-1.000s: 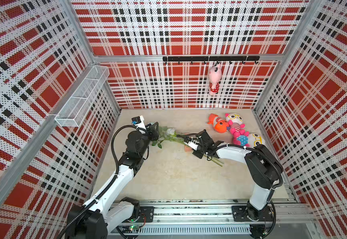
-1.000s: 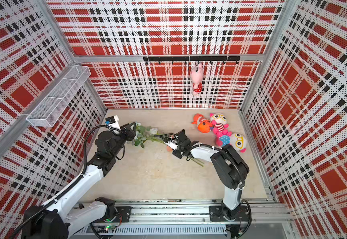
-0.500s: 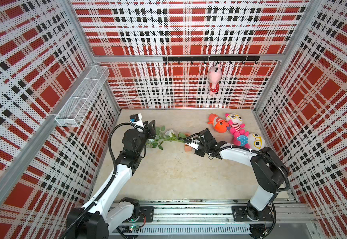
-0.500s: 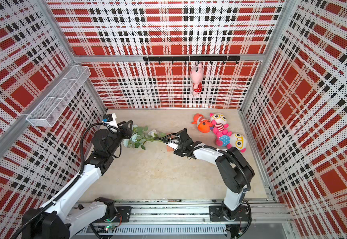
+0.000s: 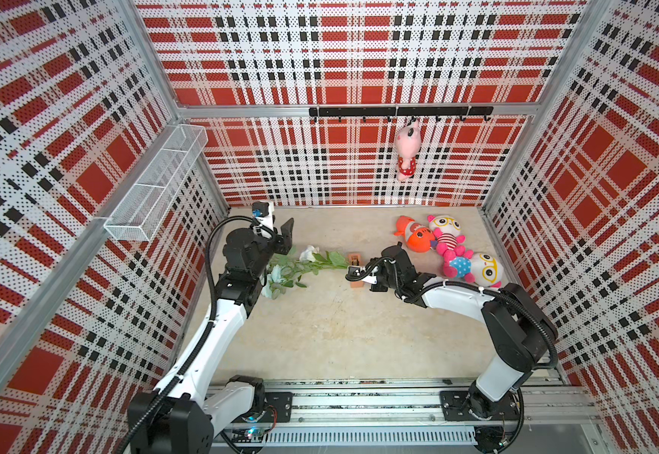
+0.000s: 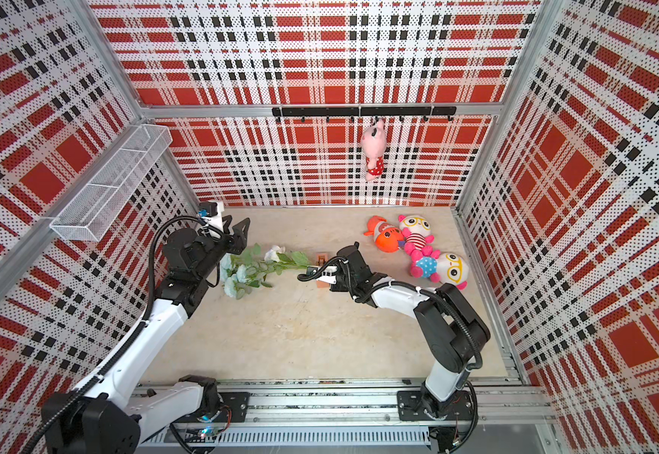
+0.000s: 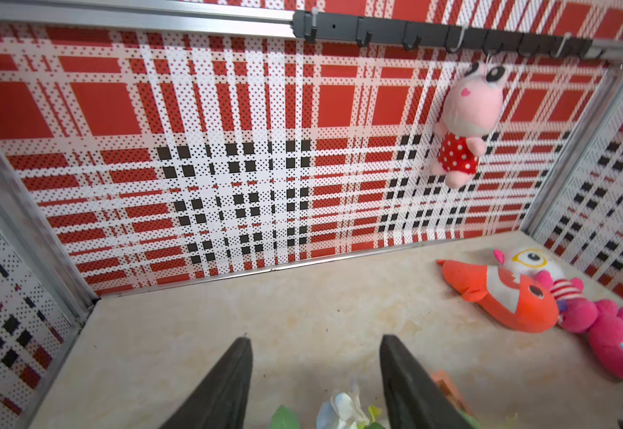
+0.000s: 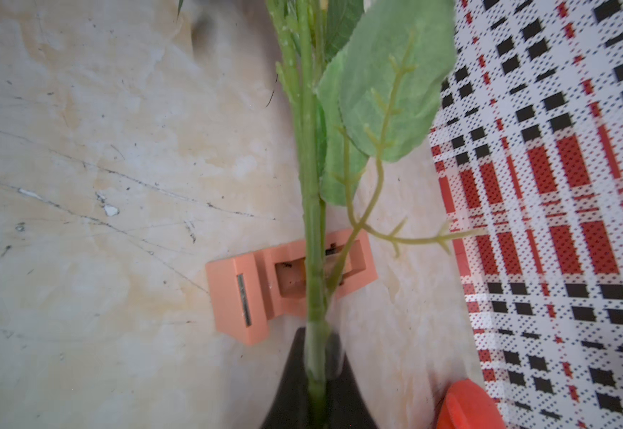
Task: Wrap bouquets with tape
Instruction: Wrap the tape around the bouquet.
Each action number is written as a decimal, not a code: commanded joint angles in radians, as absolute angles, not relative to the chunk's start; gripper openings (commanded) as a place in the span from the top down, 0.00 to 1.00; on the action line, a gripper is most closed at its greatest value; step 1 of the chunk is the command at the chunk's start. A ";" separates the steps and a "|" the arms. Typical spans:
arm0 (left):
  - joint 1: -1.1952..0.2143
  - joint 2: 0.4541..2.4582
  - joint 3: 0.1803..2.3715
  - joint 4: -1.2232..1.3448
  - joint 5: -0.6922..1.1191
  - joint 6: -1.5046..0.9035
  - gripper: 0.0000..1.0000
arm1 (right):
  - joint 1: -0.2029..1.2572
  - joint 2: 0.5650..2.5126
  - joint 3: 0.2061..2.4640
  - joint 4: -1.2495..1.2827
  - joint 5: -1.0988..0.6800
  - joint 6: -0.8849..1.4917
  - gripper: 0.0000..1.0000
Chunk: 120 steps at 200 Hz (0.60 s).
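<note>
Left gripper (image 7: pixel 315 340) lets go, jaws spreading, and lifts toward 12 o'clock! The bouquet (image 5: pixel 292 271) drops, blooms sliding toward 8 o'clock, as the right gripper (image 8: pixel 317 353) lifts its stems.

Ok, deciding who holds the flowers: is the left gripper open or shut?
Open. In the left wrist view the left gripper has its fingers well apart, floor and a white bloom between them.

Red-black-white plaid walls (image 5: pixel 359 59), peach-orange tape (image 8: pixel 265 282), pale-blue bouquets (image 5: pixel 292 270)
</note>
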<state>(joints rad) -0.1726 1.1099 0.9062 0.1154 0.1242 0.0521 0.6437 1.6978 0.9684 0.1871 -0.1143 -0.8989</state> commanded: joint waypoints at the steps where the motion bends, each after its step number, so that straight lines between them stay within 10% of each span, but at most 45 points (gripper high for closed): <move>1: -0.256 1.112 0.908 0.036 0.106 0.241 0.31 | 0.625 1.678 0.962 0.365 -0.218 -1.004 1.00; 120: -0.385 1.337 0.943 -0.098 0.266 0.589 0.03 | 0.614 1.730 0.850 0.716 -0.238 -1.156 1.00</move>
